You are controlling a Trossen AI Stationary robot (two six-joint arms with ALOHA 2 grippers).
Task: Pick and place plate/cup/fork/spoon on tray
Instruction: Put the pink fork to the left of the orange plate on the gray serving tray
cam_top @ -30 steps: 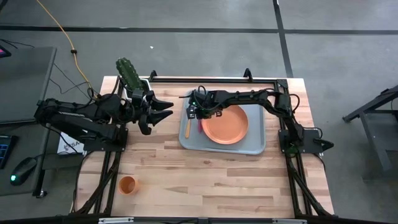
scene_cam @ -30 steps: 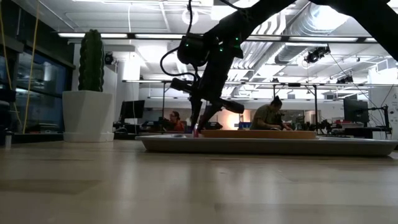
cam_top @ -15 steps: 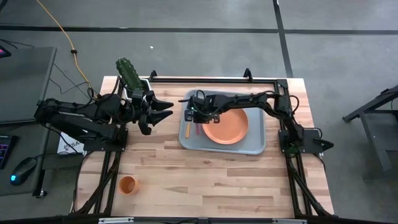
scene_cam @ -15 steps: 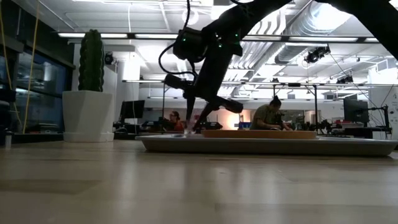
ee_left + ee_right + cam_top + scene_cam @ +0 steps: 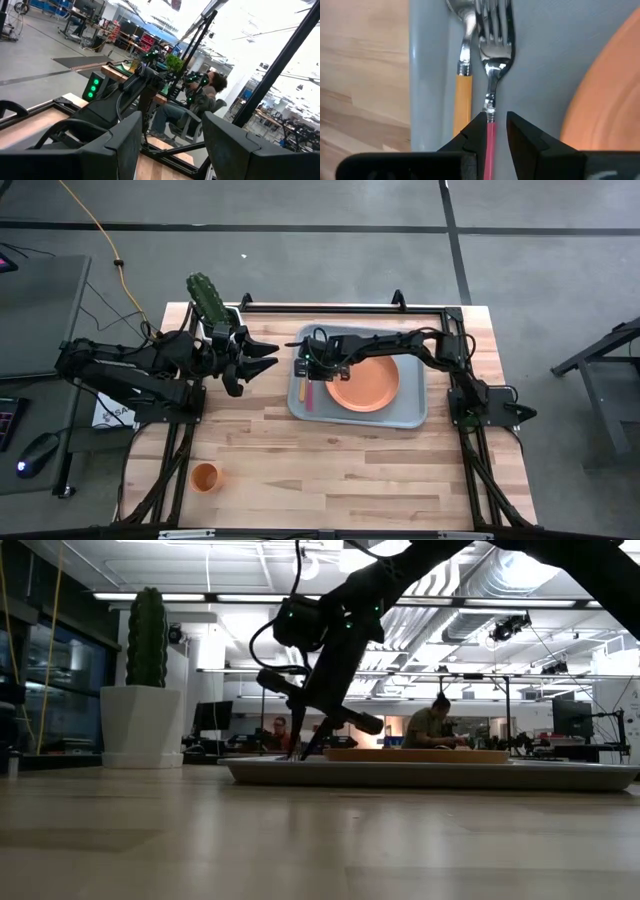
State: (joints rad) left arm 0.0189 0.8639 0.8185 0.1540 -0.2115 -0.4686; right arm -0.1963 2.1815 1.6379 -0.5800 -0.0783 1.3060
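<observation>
The grey-blue tray (image 5: 410, 412) holds the orange plate (image 5: 362, 380). The spoon (image 5: 462, 85) and the pink-handled fork (image 5: 494, 30) lie side by side flat on the tray's left strip (image 5: 306, 392), next to the plate. My right gripper (image 5: 496, 120) is low over the fork, slightly open, with one finger on each side of the pink handle (image 5: 490, 145). My left gripper (image 5: 262, 358) is open and empty above the table left of the tray. The orange cup (image 5: 204, 476) stands on the table at the near left.
A white pot with a green cactus (image 5: 210, 302) stands at the table's far left, behind my left arm. Bare wood lies between the tray and the near edge. In the low view, people sit at desks in the room beyond (image 5: 432, 728).
My right gripper has moved down and a little toward the table's left edge with the fork. It has opened and let go. The fork, held tilted before, now lies flat on the tray beside the spoon.
</observation>
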